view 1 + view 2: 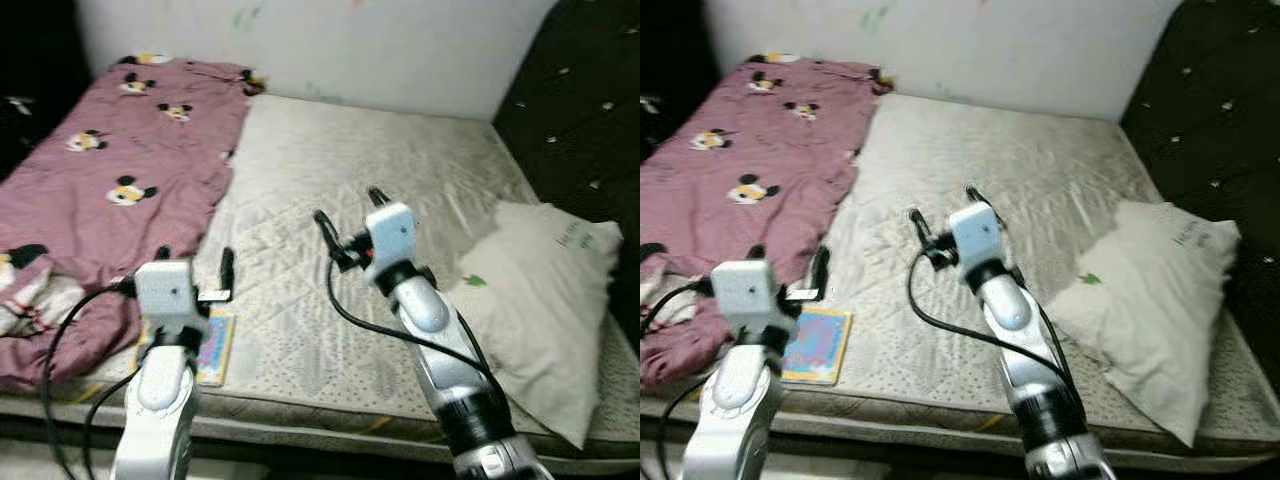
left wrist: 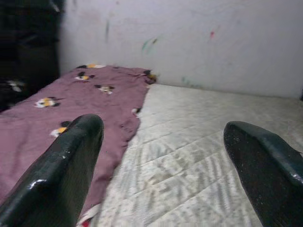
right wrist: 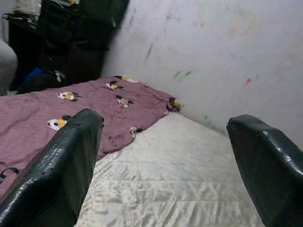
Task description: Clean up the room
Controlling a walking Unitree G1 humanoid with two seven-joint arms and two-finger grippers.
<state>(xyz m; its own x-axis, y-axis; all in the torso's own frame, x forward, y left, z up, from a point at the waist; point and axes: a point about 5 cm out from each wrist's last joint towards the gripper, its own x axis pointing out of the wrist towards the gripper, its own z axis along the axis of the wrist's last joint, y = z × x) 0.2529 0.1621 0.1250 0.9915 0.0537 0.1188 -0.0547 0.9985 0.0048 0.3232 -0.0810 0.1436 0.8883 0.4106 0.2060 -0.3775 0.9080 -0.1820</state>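
Facing the bare mattress (image 1: pixel 330 190), the robot seems to be choosing what to tidy. A pink blanket (image 1: pixel 110 190) lies bunched on its left part, a pillow (image 1: pixel 540 300) right, a book (image 1: pixel 818 345) at the near edge. Left gripper (image 1: pixel 195 262) and right gripper (image 1: pixel 348 212) hover spread, holding nothing; next, probably, the left one lowers to the book.

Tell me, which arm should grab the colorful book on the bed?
Probably left. The left tool hovers open right above the book at the mattress edge; the right tool is over mid-mattress, farther away.

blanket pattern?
Pink blanket with cartoon mouse-head prints, clearest in the left eye view.
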